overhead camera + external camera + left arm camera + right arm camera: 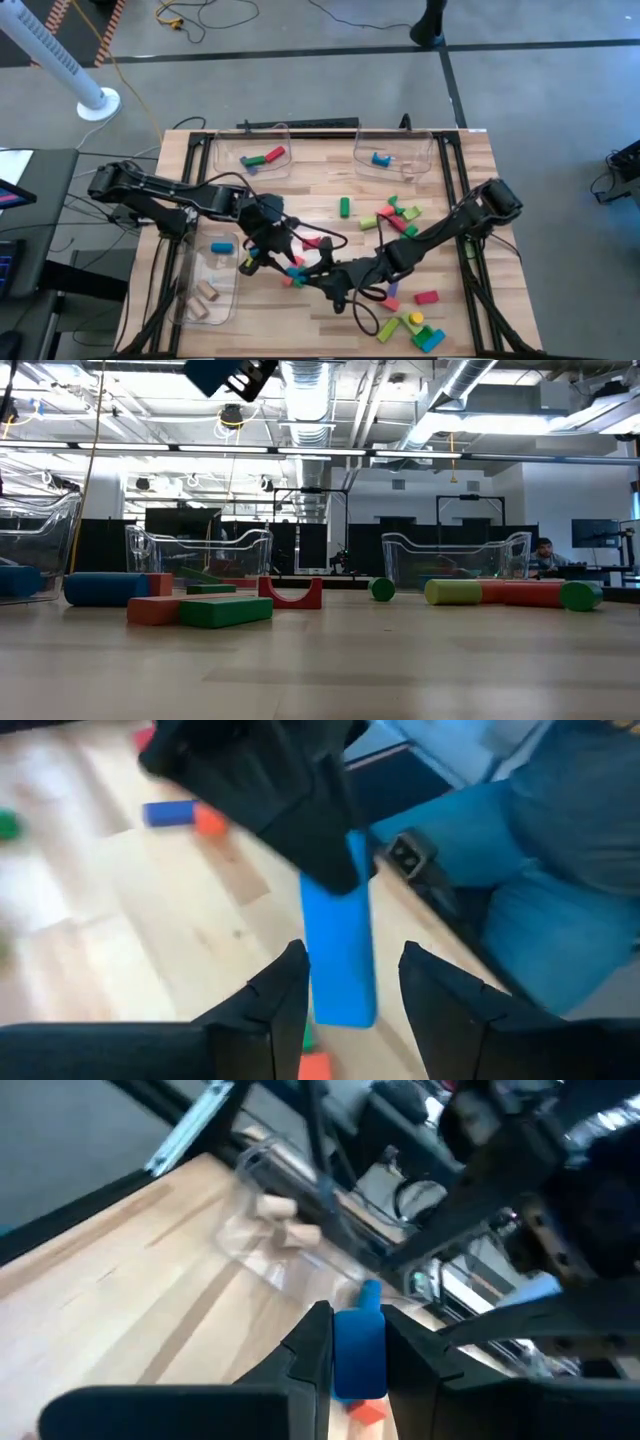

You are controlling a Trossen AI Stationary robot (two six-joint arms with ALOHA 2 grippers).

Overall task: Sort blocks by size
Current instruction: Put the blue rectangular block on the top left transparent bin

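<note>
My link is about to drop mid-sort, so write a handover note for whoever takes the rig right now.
Right gripper: jaws shut on the blue bar, near the table's middle.
Left gripper: jaws open either side of the same bar, not gripping.
Done: a few blocks lie in the left-side bin, far-left bin and far-right bin.
Left: bin the bar, then the loose blocks on the table's right half.

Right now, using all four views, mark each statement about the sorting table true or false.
1. The right end effector grips a blue bar. True.
2. The left end effector clamps that bar too. False: its fingers stand open around it.
3. The high view's top-left bin holds a red block. True.
4. The bottom-left bin holds only green blocks. False: wood pieces and a blue cylinder.
</note>
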